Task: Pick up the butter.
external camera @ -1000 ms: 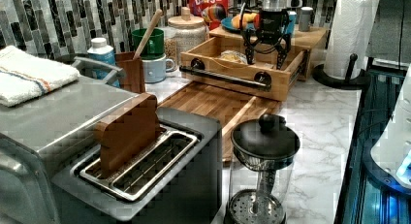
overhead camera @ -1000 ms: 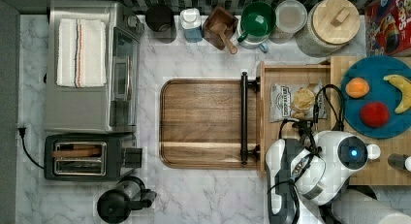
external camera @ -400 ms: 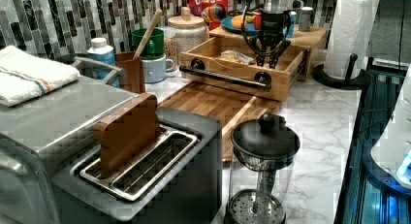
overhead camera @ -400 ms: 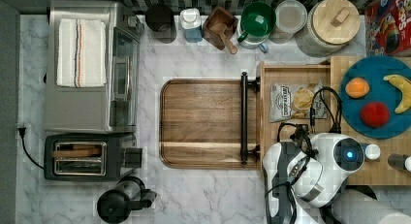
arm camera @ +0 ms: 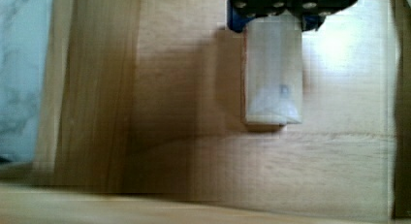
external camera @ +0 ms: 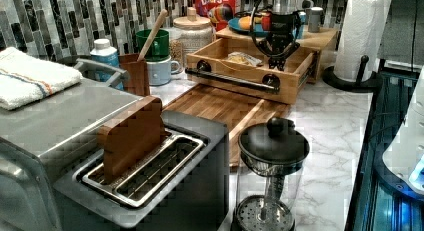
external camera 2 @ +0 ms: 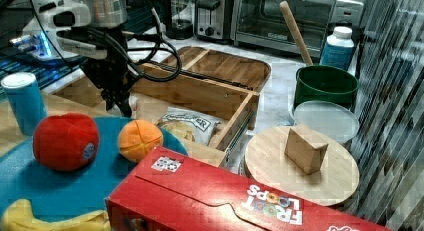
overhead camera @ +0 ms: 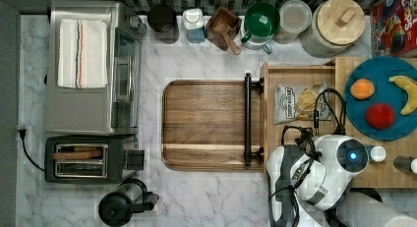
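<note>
The butter (arm camera: 274, 73) is a pale cream stick lying flat on the floor of the wooden drawer (external camera: 240, 86). My gripper (arm camera: 274, 23) reaches down into the drawer and its blue-tipped fingers (arm camera: 236, 21) press against both long sides of the stick's end, shut on it. The left view has the gripper (external camera: 275, 65) low inside the drawer's right end, and in the right view the gripper (external camera 2: 120, 103) is behind the blue plate. In the top view the arm (overhead camera: 319, 173) hides the butter.
A silvery chip bag (overhead camera: 300, 103) lies in the same drawer, beside the arm. A wooden board (overhead camera: 206, 124) adjoins the drawer's handle. The blue plate (overhead camera: 383, 74) with fruit, a cereal box (external camera 2: 210, 201), jars and mugs crowd the surroundings.
The gripper has come down into the drawer, and its fingers have drawn in from spread to narrow around the butter.
</note>
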### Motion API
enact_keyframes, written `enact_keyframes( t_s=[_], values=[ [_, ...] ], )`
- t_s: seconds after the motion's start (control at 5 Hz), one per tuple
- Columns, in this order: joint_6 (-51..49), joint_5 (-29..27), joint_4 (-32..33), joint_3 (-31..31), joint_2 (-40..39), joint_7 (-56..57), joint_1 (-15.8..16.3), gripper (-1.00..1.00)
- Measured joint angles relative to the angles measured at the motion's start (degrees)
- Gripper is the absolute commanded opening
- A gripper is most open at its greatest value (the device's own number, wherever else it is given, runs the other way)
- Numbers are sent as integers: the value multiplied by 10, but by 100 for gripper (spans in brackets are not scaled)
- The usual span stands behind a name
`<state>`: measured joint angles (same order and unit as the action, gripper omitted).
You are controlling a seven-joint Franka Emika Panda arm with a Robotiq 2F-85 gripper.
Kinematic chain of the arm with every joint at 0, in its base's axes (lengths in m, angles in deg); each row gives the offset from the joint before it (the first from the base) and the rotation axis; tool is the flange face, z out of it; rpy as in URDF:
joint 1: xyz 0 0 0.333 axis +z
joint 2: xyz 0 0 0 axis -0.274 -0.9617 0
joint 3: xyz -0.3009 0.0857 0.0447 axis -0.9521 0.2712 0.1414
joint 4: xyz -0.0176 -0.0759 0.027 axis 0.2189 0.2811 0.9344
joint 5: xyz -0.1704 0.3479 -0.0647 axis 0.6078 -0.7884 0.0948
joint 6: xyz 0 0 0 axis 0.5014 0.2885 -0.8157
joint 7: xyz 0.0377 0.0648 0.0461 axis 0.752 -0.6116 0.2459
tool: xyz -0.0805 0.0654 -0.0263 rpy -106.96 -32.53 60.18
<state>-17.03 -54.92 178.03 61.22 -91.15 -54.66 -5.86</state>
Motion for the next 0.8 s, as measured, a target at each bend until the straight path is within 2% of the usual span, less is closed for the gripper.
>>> enact_keyframes(
  t_s=[0.2, 0.4, 0.8],
  values=[
    [-39, 5, -9, 5, 2, -20, 0, -100],
    [-150, 10, -40, 7, 1, -31, 10, -100],
    [-159, 42, -96, 14, -2, -42, 30, -100]
  ],
)
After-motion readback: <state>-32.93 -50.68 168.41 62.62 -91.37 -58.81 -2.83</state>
